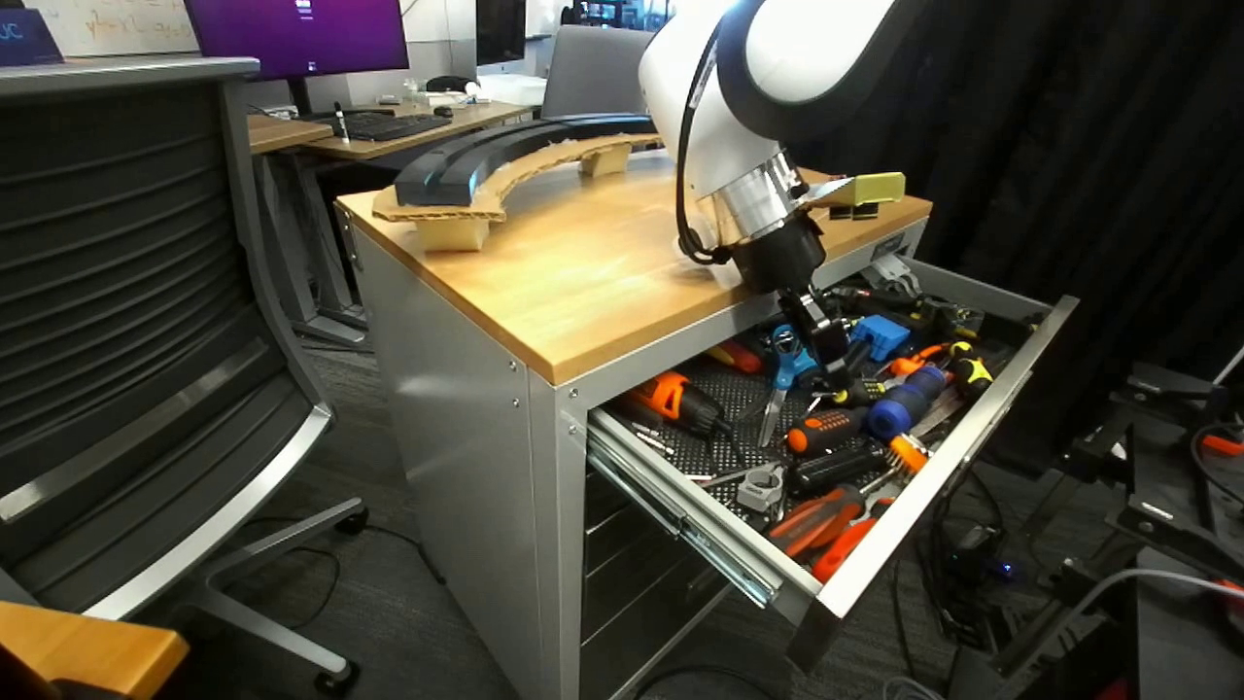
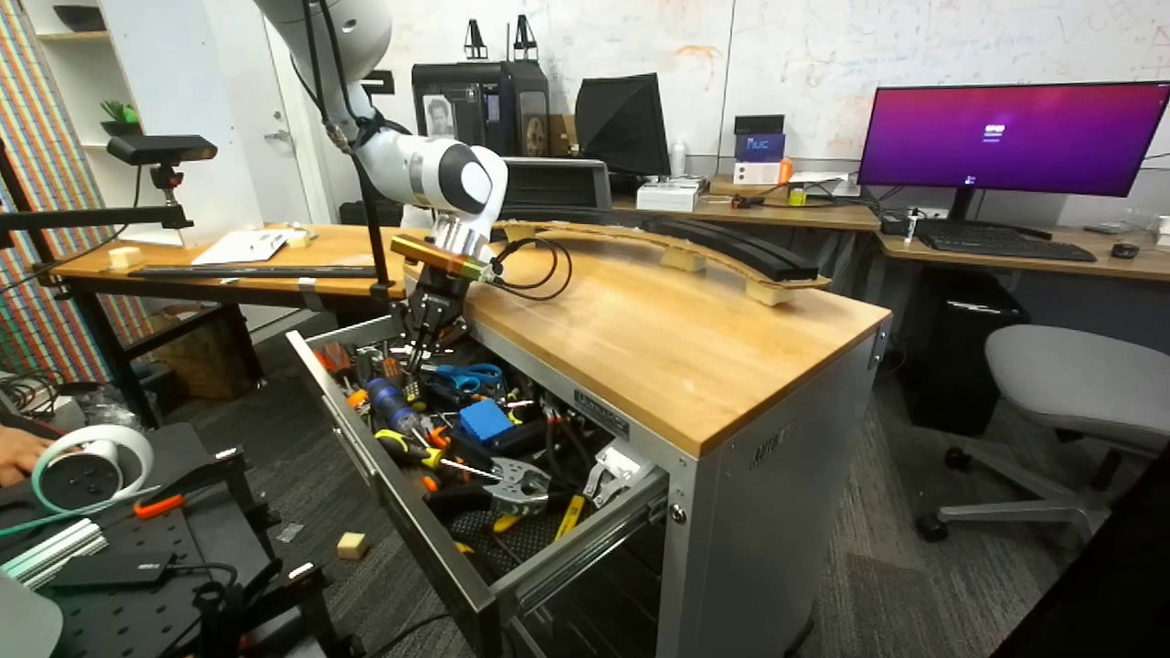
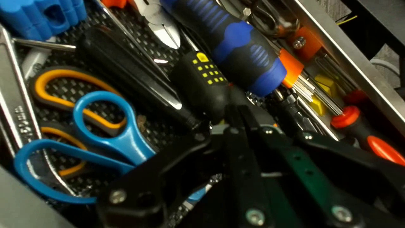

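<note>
My gripper point(image 3: 242, 110) reaches down into an open drawer of tools, its black fingertips brought together. No object shows between them. Just beyond the tips in the wrist view lies a black handle point(image 3: 205, 76) with yellow dots; whether they touch it I cannot tell. Beside that handle rests a thick blue and black screwdriver point(image 3: 235, 44). Blue scissors point(image 3: 134, 145) lie left of the fingers, over scissors with orange-lined loops point(image 3: 61, 74). A plain black handle point(image 3: 126, 72) runs between. In both exterior views the gripper point(image 1: 834, 369) point(image 2: 418, 358) points downward among the tools.
The drawer's front wall point(image 1: 957, 452) and the cabinet's wooden top point(image 1: 583, 282) bound the space around the gripper. A blue block point(image 2: 484, 420), a spring clamp point(image 2: 521, 484) and an orange-black tool point(image 1: 671, 399) share the drawer. A curved black track point(image 2: 731, 242) stands on the top.
</note>
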Robot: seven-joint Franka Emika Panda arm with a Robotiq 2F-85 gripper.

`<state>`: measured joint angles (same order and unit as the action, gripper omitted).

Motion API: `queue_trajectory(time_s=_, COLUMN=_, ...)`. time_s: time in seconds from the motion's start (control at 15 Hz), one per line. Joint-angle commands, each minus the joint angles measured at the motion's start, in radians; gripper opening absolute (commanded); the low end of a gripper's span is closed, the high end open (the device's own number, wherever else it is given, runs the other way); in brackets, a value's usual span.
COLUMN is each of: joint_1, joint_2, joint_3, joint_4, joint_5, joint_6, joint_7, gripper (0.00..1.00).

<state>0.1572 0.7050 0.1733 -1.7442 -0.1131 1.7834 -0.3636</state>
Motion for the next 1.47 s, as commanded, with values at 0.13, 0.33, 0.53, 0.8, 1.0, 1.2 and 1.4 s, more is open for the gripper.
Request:
queue_trajectory(time_s=0.13, joint_1=0.043, joint_2=0.034, joint_3=-0.021, joint_4=0.026, joint_5=-0.084, joint_6=0.031, joint_7=0.078, gripper=0.08)
queue_trajectory(time_s=0.33, joint_1=0.034, joint_2=0.002, joint_3=-0.011, joint_4=0.023, joint_5=-0.086, joint_6=0.003, joint_7=0.087, gripper=0.33)
queue_trajectory(time_s=0.53, joint_1=-0.008, joint_2=-0.145, joint_3=-0.008, joint_4=-0.077, joint_5=-0.023, joint_6=0.044, joint_7=0.138, gripper=0.52)
queue_trajectory(time_s=0.8, joint_1=-0.059, joint_2=-0.343, joint_3=-0.03, joint_4=-0.228, joint_5=0.052, joint_6=0.075, joint_7=0.216, gripper=0.83)
queue_trajectory(time_s=1.0, joint_1=-0.096, joint_2=-0.439, joint_3=-0.092, joint_4=-0.332, joint_5=0.047, joint_6=0.095, joint_7=0.289, gripper=1.0)
queue_trajectory(time_s=1.2, joint_1=-0.151, joint_2=-0.529, joint_3=-0.159, joint_4=-0.481, joint_5=0.047, joint_6=0.156, joint_7=0.339, gripper=1.0)
queue_trajectory(time_s=1.4, joint_1=-0.203, joint_2=-0.612, joint_3=-0.214, joint_4=-0.639, joint_5=0.07, joint_6=0.248, joint_7=0.38, gripper=1.0)
